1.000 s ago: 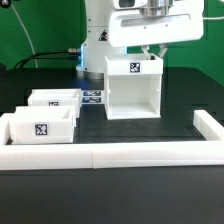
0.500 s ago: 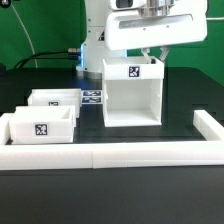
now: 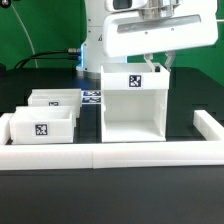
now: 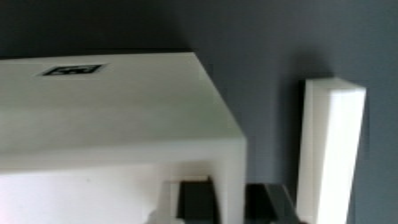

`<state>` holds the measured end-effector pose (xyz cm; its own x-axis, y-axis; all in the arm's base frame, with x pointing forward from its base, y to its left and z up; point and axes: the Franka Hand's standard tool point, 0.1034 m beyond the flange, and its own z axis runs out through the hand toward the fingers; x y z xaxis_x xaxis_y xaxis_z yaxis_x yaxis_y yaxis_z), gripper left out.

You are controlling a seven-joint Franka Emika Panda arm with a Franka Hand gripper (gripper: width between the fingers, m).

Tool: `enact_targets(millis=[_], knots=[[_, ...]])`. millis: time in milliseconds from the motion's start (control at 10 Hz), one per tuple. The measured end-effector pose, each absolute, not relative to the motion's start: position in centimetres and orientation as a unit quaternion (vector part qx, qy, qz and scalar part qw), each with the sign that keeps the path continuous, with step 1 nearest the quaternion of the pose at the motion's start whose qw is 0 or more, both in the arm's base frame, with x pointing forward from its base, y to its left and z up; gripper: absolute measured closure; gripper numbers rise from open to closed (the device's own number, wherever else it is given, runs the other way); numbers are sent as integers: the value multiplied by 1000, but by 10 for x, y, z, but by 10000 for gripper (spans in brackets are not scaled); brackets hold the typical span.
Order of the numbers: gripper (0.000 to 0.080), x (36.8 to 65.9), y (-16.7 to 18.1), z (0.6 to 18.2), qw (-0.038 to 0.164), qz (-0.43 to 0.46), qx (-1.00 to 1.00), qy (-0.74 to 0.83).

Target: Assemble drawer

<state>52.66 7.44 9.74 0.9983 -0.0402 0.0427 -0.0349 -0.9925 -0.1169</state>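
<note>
The white drawer box (image 3: pixel 135 105), open at the front and with a marker tag on its top edge, stands on the black table just behind the white fence (image 3: pixel 110 152). My gripper (image 3: pixel 153 65) reaches down from above and is shut on the top of the box's side wall on the exterior view's right. In the wrist view the box fills the lower left of the frame. My dark fingers (image 4: pixel 199 200) stand on either side of its thin wall, with the gripper (image 4: pixel 231 200) closed on it. Two small white drawers (image 3: pixel 55 100) (image 3: pixel 40 128) sit at the exterior view's left.
The fence's side arm (image 3: pixel 210 125) runs along the exterior view's right and shows in the wrist view (image 4: pixel 333 140) beside the box. The marker board (image 3: pixel 92 97) lies behind the drawers. The robot base (image 3: pixel 100 40) stands at the back.
The drawer box has slid toward the front fence with my gripper on it and now looks larger and closer. The two small drawers have not moved.
</note>
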Motion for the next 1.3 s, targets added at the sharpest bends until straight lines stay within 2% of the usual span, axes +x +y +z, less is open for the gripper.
enact_targets(millis=[500, 900, 1300], knots=[[755, 580, 84, 98, 67, -56, -996, 30], [755, 581, 84, 99, 68, -59, -995, 42], [754, 582, 88, 100, 75, -55, -987, 134]])
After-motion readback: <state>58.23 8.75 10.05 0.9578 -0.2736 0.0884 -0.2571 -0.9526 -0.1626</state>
